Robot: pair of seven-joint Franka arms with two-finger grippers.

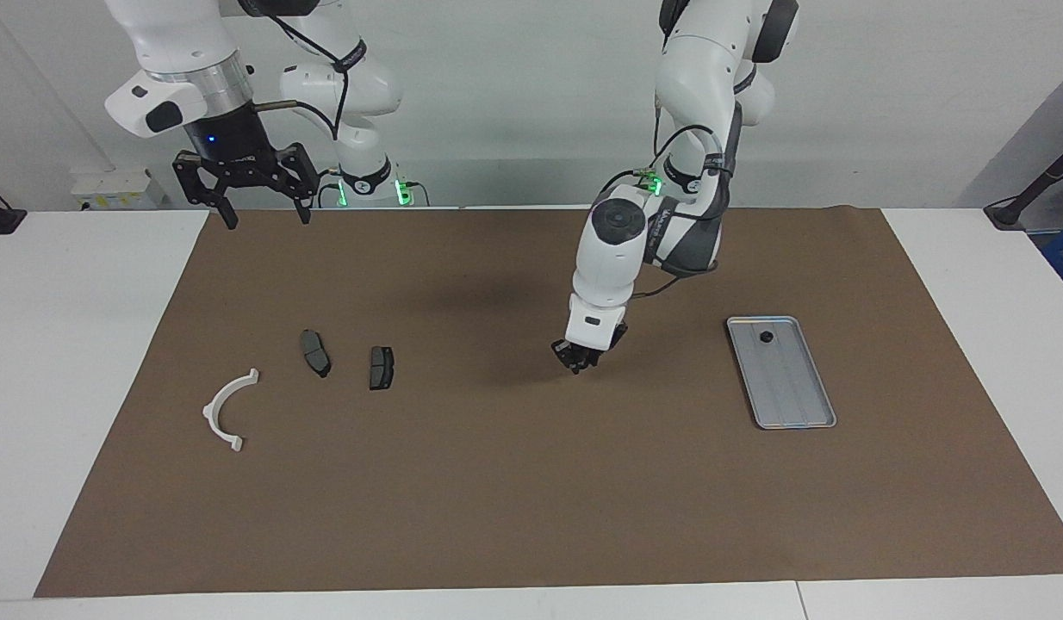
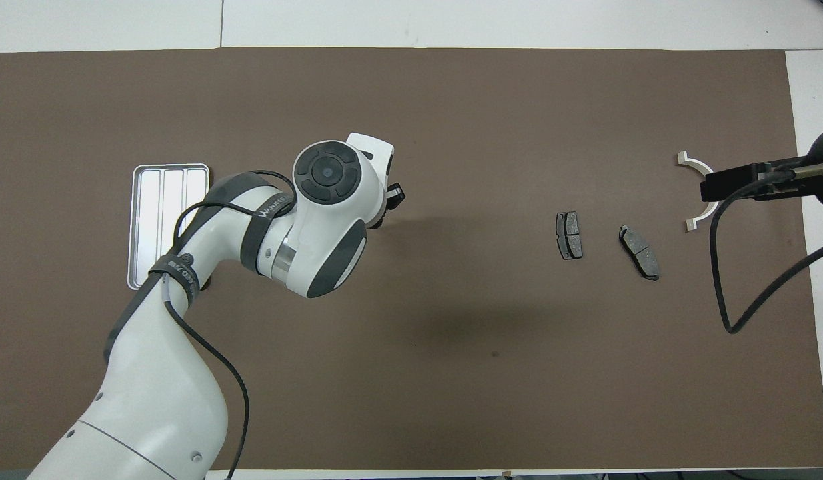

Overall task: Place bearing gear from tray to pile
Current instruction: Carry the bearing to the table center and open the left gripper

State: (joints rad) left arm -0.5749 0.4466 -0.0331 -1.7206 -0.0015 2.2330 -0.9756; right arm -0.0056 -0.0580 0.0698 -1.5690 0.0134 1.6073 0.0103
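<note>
Right gripper [image 1: 257, 203] is held up over the mat [image 1: 531, 499] at the right arm's end, by the white half-ring; fingers are spread wide apart, nothing is between them. That arm is moving slowly.

The pile is laid out toward the right arm's end of the mat:
- white half-ring [image 1: 226, 409] is closest to that end edge, flat, open side turned toward the mat's middle
- two dark brake-pad pieces [image 1: 315, 353] [image 1: 381, 368] are set beside it toward the middle, and a little nearer the robots
- all three are apart, none touching

Left gripper [image 1: 576, 360] is hung low over the mat's middle, between pile and tray, pointed down, with its shadow cast just beneath it. Whether it is shut or clamped on a part cannot be told.

Tray [image 1: 794, 387] is set toward the left arm's end of the mat, long side running away from the robots. One small dark bearing gear [image 1: 765, 337] is seen in it, at the end nearest the robots. In the overhead view that spot is covered by the left arm.
</note>
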